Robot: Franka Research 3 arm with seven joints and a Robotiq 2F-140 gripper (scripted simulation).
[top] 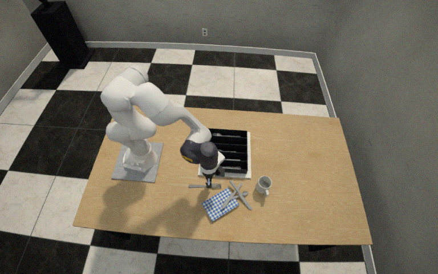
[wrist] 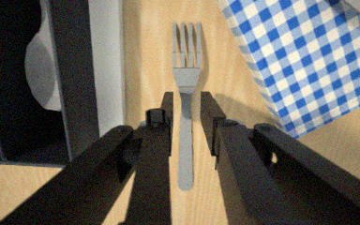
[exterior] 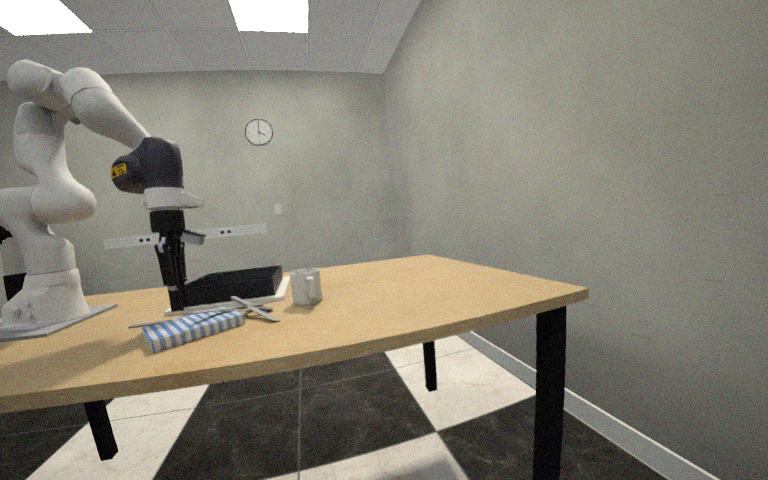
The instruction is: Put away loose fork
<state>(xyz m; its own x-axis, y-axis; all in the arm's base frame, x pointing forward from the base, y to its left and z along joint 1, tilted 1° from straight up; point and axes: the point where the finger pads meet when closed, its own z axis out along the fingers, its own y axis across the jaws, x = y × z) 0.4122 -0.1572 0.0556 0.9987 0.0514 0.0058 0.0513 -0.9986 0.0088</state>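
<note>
The loose fork (top: pixel 197 186) (wrist: pixel 186 141) lies flat on the table, its tines pointing away from the arm's base. My gripper (top: pixel 209 185) (exterior: pixel 177 307) (wrist: pixel 187 105) points down over the upper handle. Its fingers stand a little apart, one on each side of the handle, with a gap on both sides; it holds nothing. The black slotted tray (top: pixel 246 152) (exterior: pixel 237 283) (wrist: pixel 77 70) stands behind the fork on a white base. A spoon (wrist: pixel 42 70) lies in its nearest slot in the wrist view. Other slots hold cutlery too small to identify; the arm hides part of the tray.
A blue checked napkin (top: pixel 213 206) (exterior: pixel 186 330) (wrist: pixel 291 61) lies near the fork, on the side away from the tray. A knife (top: pixel 244 201), a spoon (top: pixel 244 193) and another utensil cross on and beside it. A grey-white mug (top: pixel 262 186) (exterior: pixel 300 288) stands past them.
</note>
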